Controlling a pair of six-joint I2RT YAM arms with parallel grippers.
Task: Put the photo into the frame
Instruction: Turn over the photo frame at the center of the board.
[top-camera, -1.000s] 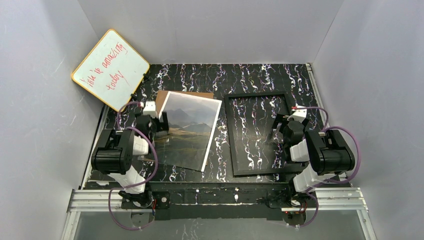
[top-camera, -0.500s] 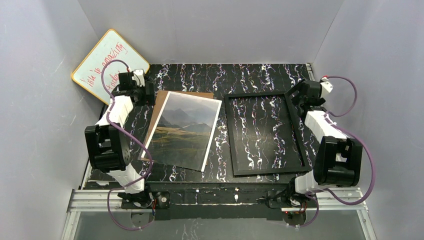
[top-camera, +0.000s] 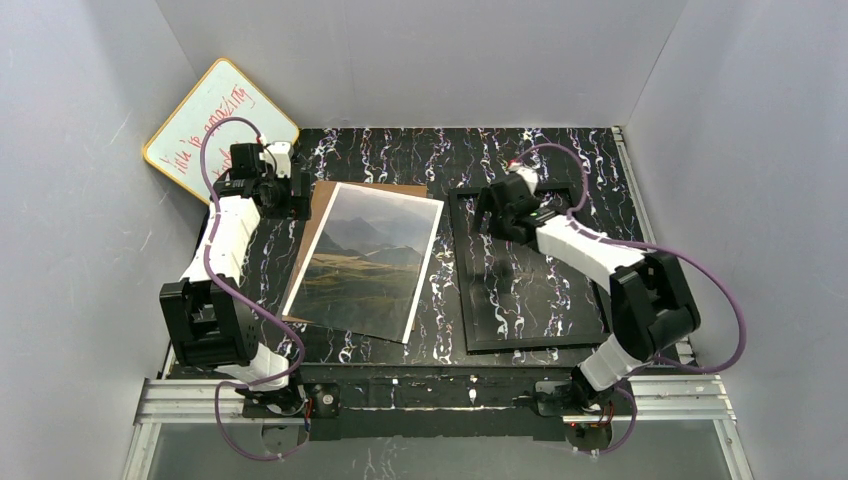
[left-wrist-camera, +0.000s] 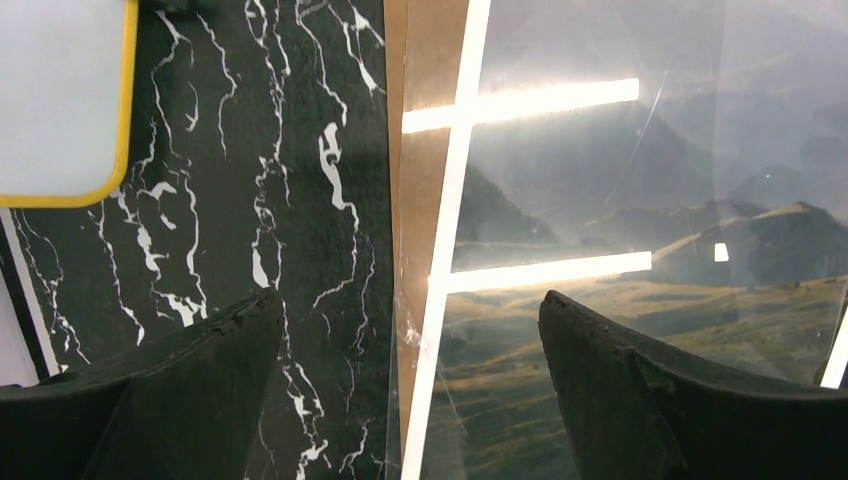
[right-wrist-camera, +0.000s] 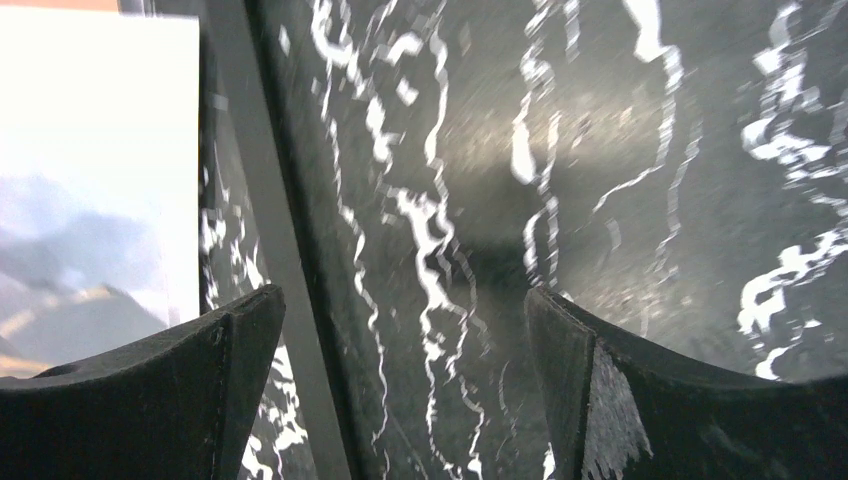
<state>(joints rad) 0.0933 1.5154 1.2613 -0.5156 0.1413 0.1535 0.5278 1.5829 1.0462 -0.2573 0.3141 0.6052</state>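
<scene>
The photo (top-camera: 365, 262), a misty mountain print, lies face up left of centre on a brown backing panel (top-camera: 372, 186). The frame (top-camera: 462, 280), thin and black, lies flat to its right with the marble table showing through it. My left gripper (top-camera: 288, 196) hovers open over the photo's far left corner; in the left wrist view its jaws (left-wrist-camera: 410, 300) straddle the white border of the photo (left-wrist-camera: 620, 250) and a strip of panel (left-wrist-camera: 422, 190). My right gripper (top-camera: 492, 216) hangs open over the frame's far left part, straddling the frame's left rail (right-wrist-camera: 285, 260), the photo (right-wrist-camera: 90, 200) at the left.
A yellow-edged whiteboard (top-camera: 215, 135) with red writing leans in the far left corner, close behind my left wrist, its corner (left-wrist-camera: 60, 90) showing in the left wrist view. Grey walls enclose the table on three sides. The black marble tabletop (top-camera: 440, 300) runs between photo and frame.
Both arms moved. The left rose over the photo's far left corner. The right swung from the frame's far right corner to its far left. Photo and frame have not moved.
</scene>
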